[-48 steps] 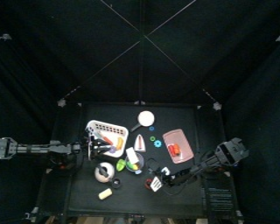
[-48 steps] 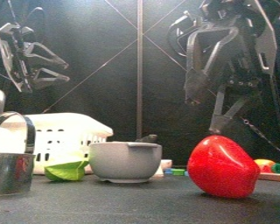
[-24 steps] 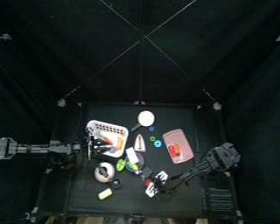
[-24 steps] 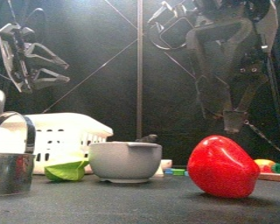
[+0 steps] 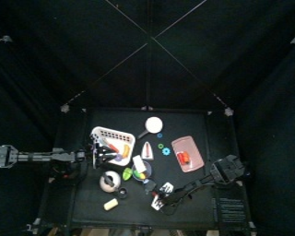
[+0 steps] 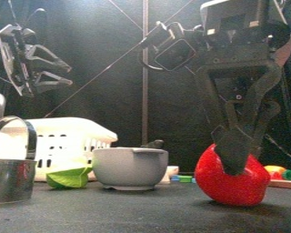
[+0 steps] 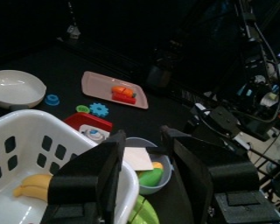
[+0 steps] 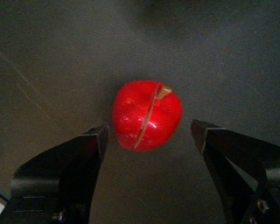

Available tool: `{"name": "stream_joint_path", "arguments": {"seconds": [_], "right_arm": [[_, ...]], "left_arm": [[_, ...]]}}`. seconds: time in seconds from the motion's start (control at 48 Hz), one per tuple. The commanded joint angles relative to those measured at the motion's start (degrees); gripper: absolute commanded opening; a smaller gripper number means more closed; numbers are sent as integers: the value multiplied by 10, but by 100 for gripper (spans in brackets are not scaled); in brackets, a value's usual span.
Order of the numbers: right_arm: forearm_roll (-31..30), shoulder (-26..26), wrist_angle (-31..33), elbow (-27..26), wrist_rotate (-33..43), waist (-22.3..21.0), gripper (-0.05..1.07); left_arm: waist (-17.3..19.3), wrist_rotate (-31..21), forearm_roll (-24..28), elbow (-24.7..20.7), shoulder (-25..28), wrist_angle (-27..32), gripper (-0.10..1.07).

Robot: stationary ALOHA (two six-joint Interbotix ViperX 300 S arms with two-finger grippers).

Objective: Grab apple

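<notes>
The apple is a small red fruit lying on the black table near its front edge. In the front view the apple looms large at the right. My right gripper hangs straight over it, open, one jaw on each side and not touching the fruit. Seen from the front, the right gripper reaches down onto the apple's top. From above, the right gripper covers the apple. My left gripper is open and holds nothing; its arm rests at the table's left edge.
A white basket with a banana, a grey bowl, a metal cup and a green wedge stand left of the apple. Further back are a pinkish board with a red-orange item and a white bowl.
The right arm has swung toward the table's front and dropped. Its gripper, earlier high behind the apple, now reaches down around it. The left arm has not moved.
</notes>
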Motion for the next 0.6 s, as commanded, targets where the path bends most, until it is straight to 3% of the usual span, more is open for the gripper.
{"name": "stream_joint_path", "arguments": {"seconds": [0.0,0.271,0.583], "right_arm": [[0,-8,-2,-11,-2,-10,102],[-4,-1,-9,-10,-2,-18,99],[4,-1,-10,-4,-1,-16,79]], "left_arm": [[2,1,-1,-6,1,-2,79],[2,0,-1,-5,1,-1,79],[2,0,-2,-5,1,-1,79]]}}
